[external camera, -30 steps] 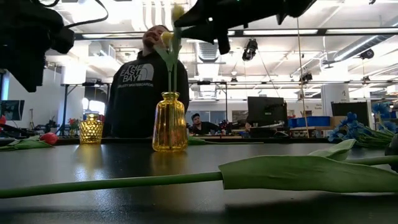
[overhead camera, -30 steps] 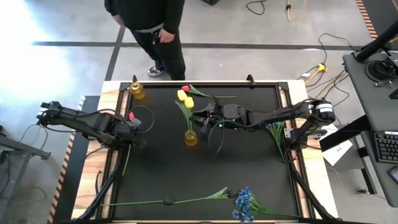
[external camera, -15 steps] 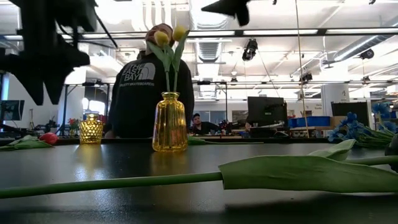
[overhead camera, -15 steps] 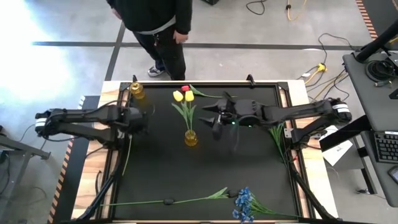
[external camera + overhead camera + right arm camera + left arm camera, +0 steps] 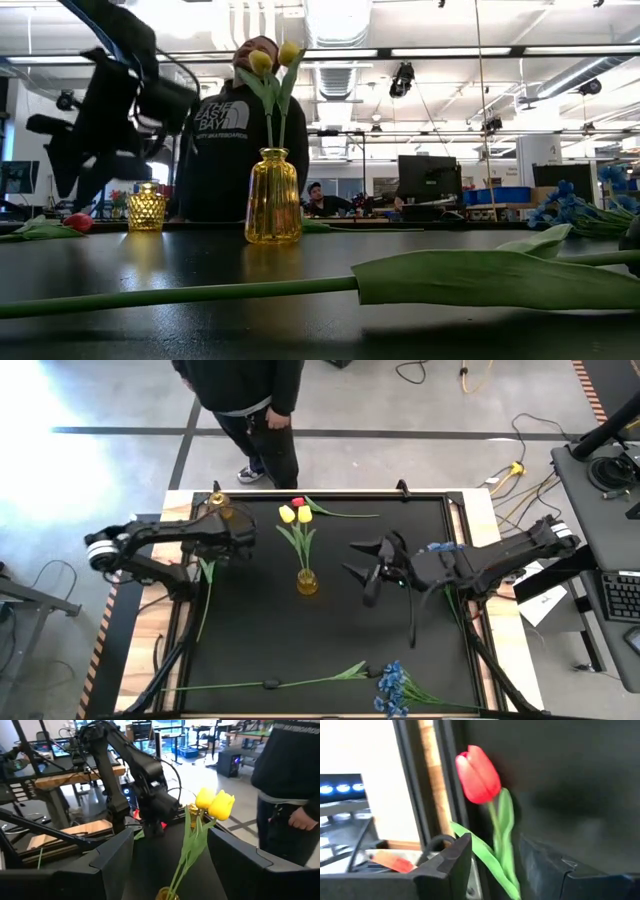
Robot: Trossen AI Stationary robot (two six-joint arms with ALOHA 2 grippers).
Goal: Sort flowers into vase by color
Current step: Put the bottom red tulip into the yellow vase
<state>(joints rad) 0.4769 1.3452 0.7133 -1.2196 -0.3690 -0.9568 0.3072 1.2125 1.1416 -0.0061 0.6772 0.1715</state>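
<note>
Yellow tulips [image 5: 296, 514] stand in the vase [image 5: 307, 582]; right claw [image 5: 362, 572] spread, left claw [image 5: 492, 870] straddles a red tulip [image 5: 478, 775].

Two tulips [image 5: 296, 514] in central vase [image 5: 307, 582]; blossoms [image 5: 392, 688] at near edge

Both arms are dark, almost black, built of long slim links with thicker round joints. The left arm [image 5: 150, 545] has a white ring at one joint, and thin black cables loop beside it. The right arm [image 5: 480, 560] has blue flowers beside it. Each tool has two flat, angular black fingers [image 5: 110, 857].
</note>
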